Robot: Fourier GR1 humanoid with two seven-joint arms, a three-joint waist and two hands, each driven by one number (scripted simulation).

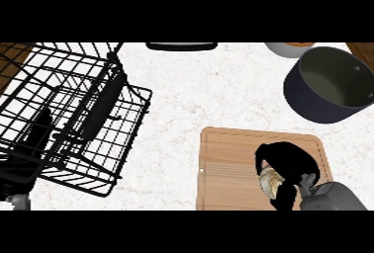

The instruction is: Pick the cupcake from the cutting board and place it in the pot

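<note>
As seen from the head view, reading left to right: a black wire dish rack (66, 113) fills the left of the pale counter (211, 89). At lower centre lies the wooden cutting board (226, 173), on which the cupcake (269, 181) sits, partly hidden. The right hand (288, 163) curls its black fingers round the cupcake, apparently clamped on it. At upper right, well apart from the board, stands the dark pot (329, 84), holding nothing visible. Judged stage: grasp made; lift, carry and placement remain. The left hand is at the lower left, partly hidden by the dish rack.
</note>
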